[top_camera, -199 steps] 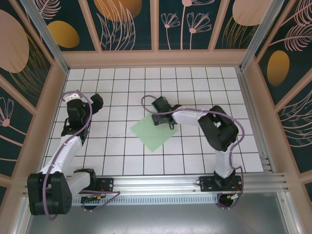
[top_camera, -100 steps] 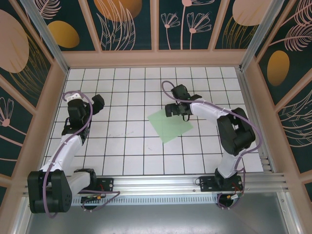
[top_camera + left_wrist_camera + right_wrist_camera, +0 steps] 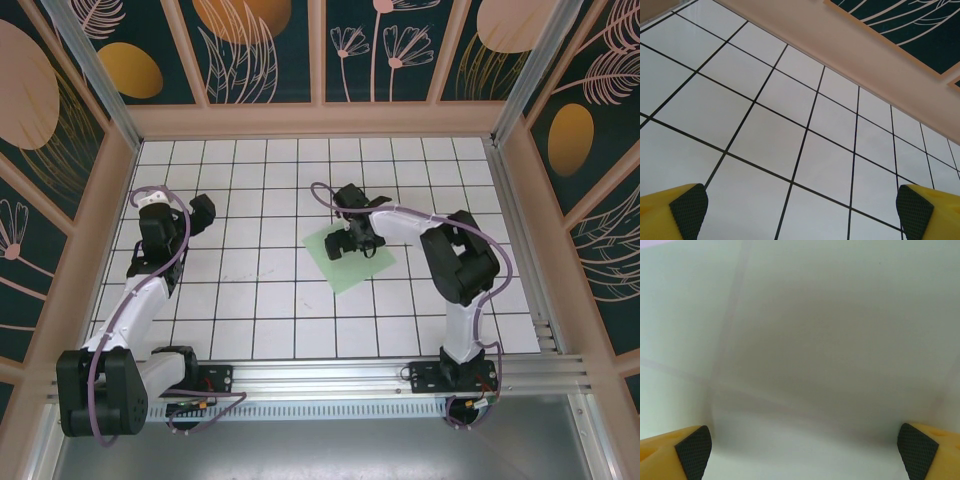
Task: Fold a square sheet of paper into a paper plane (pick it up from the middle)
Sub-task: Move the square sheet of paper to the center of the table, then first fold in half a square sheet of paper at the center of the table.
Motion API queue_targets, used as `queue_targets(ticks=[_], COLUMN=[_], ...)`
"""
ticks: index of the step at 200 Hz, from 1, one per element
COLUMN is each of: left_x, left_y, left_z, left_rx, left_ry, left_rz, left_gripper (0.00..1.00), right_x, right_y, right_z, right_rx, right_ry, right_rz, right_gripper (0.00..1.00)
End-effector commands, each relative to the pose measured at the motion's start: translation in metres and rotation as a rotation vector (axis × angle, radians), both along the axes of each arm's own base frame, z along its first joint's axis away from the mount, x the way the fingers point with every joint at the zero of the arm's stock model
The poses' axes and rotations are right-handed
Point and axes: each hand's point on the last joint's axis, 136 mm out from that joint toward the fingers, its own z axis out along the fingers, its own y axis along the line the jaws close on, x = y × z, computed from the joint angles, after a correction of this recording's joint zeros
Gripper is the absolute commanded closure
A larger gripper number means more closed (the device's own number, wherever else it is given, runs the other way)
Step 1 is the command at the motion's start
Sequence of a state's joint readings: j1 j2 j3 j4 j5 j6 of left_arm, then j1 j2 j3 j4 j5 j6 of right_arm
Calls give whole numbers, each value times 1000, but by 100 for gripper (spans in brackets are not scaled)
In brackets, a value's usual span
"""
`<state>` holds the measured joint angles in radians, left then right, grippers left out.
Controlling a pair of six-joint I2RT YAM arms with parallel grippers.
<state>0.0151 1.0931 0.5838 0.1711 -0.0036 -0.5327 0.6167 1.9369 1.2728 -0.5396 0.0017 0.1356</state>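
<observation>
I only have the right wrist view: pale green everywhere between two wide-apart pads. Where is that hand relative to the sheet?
Observer: In the top view the right hand is over the square sheet of paper, near its middle; the sheet lies flat and unfolded.
Operator: And the other arm?
Observer: The left hand is apart from the sheet, at the left side of the table, open over bare tiles with nothing between its fingers.

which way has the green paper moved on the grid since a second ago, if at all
Yes. The paper slid right across the table grid, and slightly toward the back wall.
</observation>
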Motion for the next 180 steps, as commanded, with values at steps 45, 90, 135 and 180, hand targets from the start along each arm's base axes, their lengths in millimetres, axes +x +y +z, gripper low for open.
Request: queue_targets(ticks=[45,90,135,180], left_x=[4,4,5,5], left_y=[-1,-2,-3,-7], left_z=[4,2,0,-1], left_rx=[-3,-7,-11,-24], left_ry=[-1,3,10,14], left_rz=[-12,-16,-20,-38], left_gripper=[1,2,2,1], right_x=[-19,-29,-29,-17], right_y=[-10,-30,-33,-15], right_z=[-36,-55,-59,-37], right_rx=[-73,-159,-169,-82], right_ry=[103,122,120,81], right_rz=[29,-4,-12,-29], right_gripper=[5,11,19,31])
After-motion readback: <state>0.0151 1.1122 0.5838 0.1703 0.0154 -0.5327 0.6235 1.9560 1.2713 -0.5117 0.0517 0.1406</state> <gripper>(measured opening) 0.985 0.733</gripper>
